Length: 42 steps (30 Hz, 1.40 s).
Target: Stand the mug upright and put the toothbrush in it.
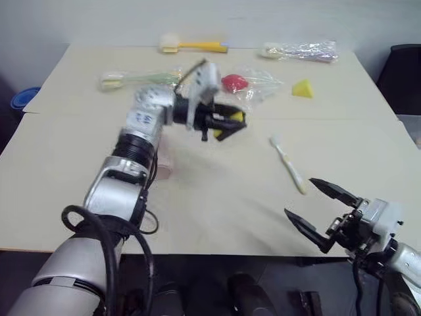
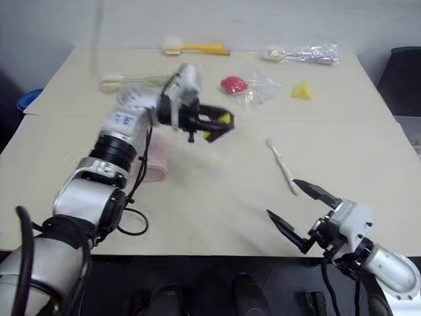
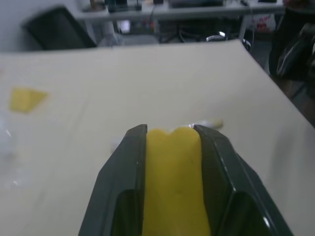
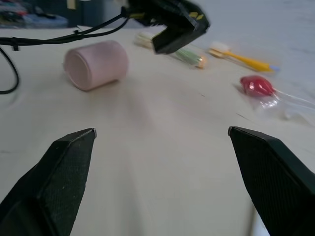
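The pale pink mug (image 4: 96, 64) lies on its side on the table, partly behind my left forearm in the head views (image 2: 155, 164). The slim toothbrush (image 1: 288, 164) lies flat to the right of the table's middle, white head pointing away from me. My left gripper (image 1: 242, 122) hovers above the table between mug and toothbrush, pointing right, with a small yellow piece (image 3: 172, 187) held between its fingers. My right gripper (image 1: 300, 196) hangs open near the front edge, just short of the toothbrush's handle end, with nothing in it.
Along the far side lie a bright-yellow-handled brush (image 1: 192, 46), a wrapped brush (image 1: 299, 51), a green-handled wrapped brush (image 1: 138, 79), a red item in clear plastic (image 1: 234, 83) and a yellow wedge (image 1: 302, 89). A black chair (image 1: 404, 72) stands at the right.
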Each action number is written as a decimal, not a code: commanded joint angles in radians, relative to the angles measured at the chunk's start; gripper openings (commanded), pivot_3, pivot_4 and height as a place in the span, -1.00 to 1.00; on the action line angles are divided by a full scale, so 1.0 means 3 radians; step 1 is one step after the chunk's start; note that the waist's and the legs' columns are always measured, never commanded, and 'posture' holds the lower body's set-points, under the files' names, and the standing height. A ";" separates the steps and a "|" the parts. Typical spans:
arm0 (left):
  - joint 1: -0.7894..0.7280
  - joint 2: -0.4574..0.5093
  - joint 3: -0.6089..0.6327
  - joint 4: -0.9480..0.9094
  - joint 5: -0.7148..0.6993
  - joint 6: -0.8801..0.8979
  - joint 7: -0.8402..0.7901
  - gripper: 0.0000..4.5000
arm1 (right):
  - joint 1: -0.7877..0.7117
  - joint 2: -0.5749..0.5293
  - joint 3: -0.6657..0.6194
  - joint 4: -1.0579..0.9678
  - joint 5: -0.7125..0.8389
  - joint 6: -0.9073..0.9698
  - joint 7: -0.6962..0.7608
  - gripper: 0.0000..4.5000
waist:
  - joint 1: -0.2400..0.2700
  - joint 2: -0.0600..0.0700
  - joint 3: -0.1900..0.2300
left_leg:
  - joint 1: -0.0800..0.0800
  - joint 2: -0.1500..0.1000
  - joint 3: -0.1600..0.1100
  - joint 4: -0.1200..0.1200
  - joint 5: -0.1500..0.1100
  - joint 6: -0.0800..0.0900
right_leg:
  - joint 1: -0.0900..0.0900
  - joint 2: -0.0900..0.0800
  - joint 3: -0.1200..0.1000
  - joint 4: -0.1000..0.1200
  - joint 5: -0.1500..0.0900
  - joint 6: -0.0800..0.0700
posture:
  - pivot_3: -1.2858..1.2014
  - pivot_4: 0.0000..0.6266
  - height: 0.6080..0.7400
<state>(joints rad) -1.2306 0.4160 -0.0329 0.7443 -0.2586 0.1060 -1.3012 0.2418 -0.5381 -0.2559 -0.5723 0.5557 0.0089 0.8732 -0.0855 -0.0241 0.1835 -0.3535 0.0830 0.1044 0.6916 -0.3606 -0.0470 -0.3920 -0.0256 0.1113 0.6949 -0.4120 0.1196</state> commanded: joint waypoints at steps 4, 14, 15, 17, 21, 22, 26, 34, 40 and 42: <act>0.1162 0.0966 0.1001 -0.1121 -0.0193 0.0680 0.0888 -0.48 | -0.0692 0.0160 0.0566 0.0389 0.0039 -0.0272 0.0447 1.00 | -0.0097 0.0001 -0.0001 | 0.0008 0.0011 -0.0055 0.0003 0.0000 0.0000 | -0.0004 0.0005 0.0000 0.0011 0.0001 -0.0008 | 0.03 -0.52 1.00; 0.3549 0.1496 0.2211 -0.2303 0.0072 0.2520 0.2200 -0.48 | -0.1021 0.0193 0.0819 0.0942 0.0001 -0.0545 0.0907 1.00 | -0.0070 -0.0010 -0.0002 | 0.0000 -0.0003 -0.0078 0.0006 -0.0010 0.0008 | 0.0000 -0.0075 -0.0094 0.0011 0.0006 -0.0017 | 0.03 -0.52 1.00; 0.3551 0.1482 0.2233 -0.2319 0.0010 0.2644 0.2245 -0.33 | -0.1015 0.0189 0.0824 0.0956 0.0001 -0.0555 0.0922 1.00 | -0.0033 -0.0014 0.0000 | 0.0000 -0.0003 -0.0080 0.0006 -0.0010 0.0009 | 0.0002 -0.0075 -0.0094 0.0010 0.0006 -0.0017 | 0.03 -0.52 1.00; 0.3534 0.1466 0.2208 -0.2311 -0.0052 0.2721 0.2283 -0.06 | -0.1015 0.0188 0.0816 0.0975 0.0008 -0.0567 0.0930 1.00 | 0.0022 -0.0019 -0.0001 | -0.0004 -0.0005 -0.0097 0.0012 -0.0014 0.0000 | 0.0007 -0.0077 -0.0115 0.0011 0.0006 -0.0018 | 0.03 -0.52 1.00; 0.3517 0.1506 0.2104 -0.2131 -0.0012 0.2591 0.2328 0.38 | -0.1029 0.0160 0.0752 0.1018 -0.0030 -0.0590 0.0894 1.00 | 0.0087 -0.0017 0.0000 | 0.0003 -0.0008 -0.0118 0.0021 -0.0016 -0.0005 | 0.0034 -0.0078 -0.0146 0.0002 0.0008 -0.0020 | 0.03 -0.52 1.00; 0.3513 0.1540 0.2099 -0.2088 -0.0030 0.2553 0.2294 0.50 | -0.1022 0.0132 0.0706 0.1043 -0.0033 -0.0604 0.0889 1.00 | 0.0093 -0.0017 0.0000 | 0.0003 -0.0008 -0.0120 0.0021 -0.0017 -0.0006 | 0.0034 -0.0076 -0.0160 0.0001 0.0008 -0.0021 | 0.03 -0.52 1.00; 0.3538 0.1755 0.2111 -0.2036 -0.0134 0.2218 0.1946 0.98 | -0.0911 -0.0015 0.0520 0.1050 0.0015 -0.0617 0.0907 1.00 | 0.0098 -0.0018 0.0000 | 0.0002 -0.0008 -0.0120 0.0020 -0.0019 -0.0009 | 0.0034 -0.0074 -0.0171 -0.0002 0.0008 -0.0021 | 0.03 -0.52 1.00; 0.3018 0.2414 0.1906 -0.2092 -0.0698 0.2310 0.1024 0.98 | -0.0333 -0.0410 -0.0084 0.0935 0.0212 -0.0589 0.1098 1.00 | 0.0119 -0.0003 0.0002 | 0.0007 -0.0013 -0.0120 0.0018 -0.0021 -0.0010 | 0.0051 -0.0065 -0.0175 -0.0018 0.0008 -0.0022 | 0.03 -0.52 1.00; 0.2410 0.1849 0.1046 -0.2294 -0.0774 0.3236 0.1594 0.98 | -0.0386 -0.0335 -0.0064 0.0902 0.0190 -0.0555 0.0953 1.00 | 0.0110 0.0010 0.0003 | 0.0012 -0.0017 -0.0123 0.0021 -0.0023 -0.0007 | 0.0054 -0.0056 -0.0168 -0.0011 0.0008 -0.0020 | 0.03 -0.52 1.00; 0.2236 0.1629 0.0799 -0.2190 -0.0648 0.3432 0.1857 0.98 | -0.0417 -0.0305 -0.0024 0.0871 0.0161 -0.0569 0.0911 1.00 | 0.0108 0.0005 0.0002 | 0.0007 -0.0016 -0.0125 0.0024 -0.0023 -0.0007 | 0.0051 -0.0060 -0.0167 -0.0011 0.0009 -0.0019 | 0.03 -0.52 1.00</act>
<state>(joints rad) -0.5126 0.9185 0.2445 0.0844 -0.4856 1.0819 -0.8183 0.1202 -0.6399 -0.2626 -0.2735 0.6002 -0.1493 1.1615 -0.0532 -0.0226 0.1842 -0.3518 0.0787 0.0665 0.6989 -0.3676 -0.0490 -0.3770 -0.0442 0.0610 0.6913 -0.4092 0.1139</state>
